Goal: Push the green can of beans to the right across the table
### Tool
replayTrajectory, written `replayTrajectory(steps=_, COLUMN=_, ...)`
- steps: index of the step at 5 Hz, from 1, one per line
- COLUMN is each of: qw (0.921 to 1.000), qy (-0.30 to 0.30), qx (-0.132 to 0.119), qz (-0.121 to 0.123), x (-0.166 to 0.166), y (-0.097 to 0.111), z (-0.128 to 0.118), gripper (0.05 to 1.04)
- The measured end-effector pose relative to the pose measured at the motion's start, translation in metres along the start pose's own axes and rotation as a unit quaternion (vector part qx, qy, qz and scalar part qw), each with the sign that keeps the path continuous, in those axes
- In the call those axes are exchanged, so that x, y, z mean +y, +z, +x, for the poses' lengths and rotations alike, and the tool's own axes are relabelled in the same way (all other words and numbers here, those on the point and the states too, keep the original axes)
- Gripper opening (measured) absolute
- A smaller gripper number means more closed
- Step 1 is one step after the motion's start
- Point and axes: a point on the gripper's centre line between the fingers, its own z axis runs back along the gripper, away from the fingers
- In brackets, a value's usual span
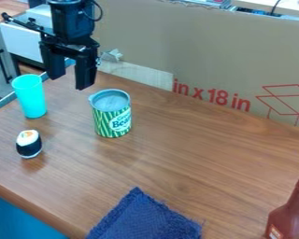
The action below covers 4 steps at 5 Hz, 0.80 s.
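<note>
The gripper point(70, 82) was held above the far left part of the table point(195, 149), its two fingers pointed down and parted widely, with nothing gripped between them. In the view it was framed by the cup point(30, 95) on one side and the can point(111, 113) on the other — raised, it seemed, so that neither would be brushed by the fingertips.

The can, nearest to the gripper along with the cup, was stood upright on the wood, where its weight was presumably borne steadily by its flat base. The cup was also set upright, its wider end uppermost. Nearer the front edge, the sushi point(29, 144) was placed apart from both.

The cloth point(145, 217) was laid flat at the front, one corner pointed towards the far side, and the bottle point(289, 217) was stood upright at the right. Behind the table, a cardboard sheet point(208, 56) was propped on edge — probably as a screen against the room beyond.
</note>
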Motion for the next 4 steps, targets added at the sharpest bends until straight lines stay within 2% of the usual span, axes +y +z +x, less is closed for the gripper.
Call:
replayTrajectory(steps=1, qw=0.9999, qy=0.0, qx=0.016, qz=-0.005, x=-0.001, y=-0.01, z=-0.001, gripper=1.001)
replayTrajectory(steps=2, qw=0.9999, qy=0.001, qx=0.004, qz=0.014, x=0.008, y=-0.016, z=0.012, gripper=1.001)
replayTrajectory(steps=3, qw=0.9996, qy=-0.01, qx=-0.015, qz=0.021, x=0.022, y=-0.014, z=0.033, gripper=1.001)
replayTrajectory(steps=4, qw=0.9992, qy=0.005, qx=-0.015, qz=0.036, x=0.054, y=-0.025, z=0.047, gripper=1.001)
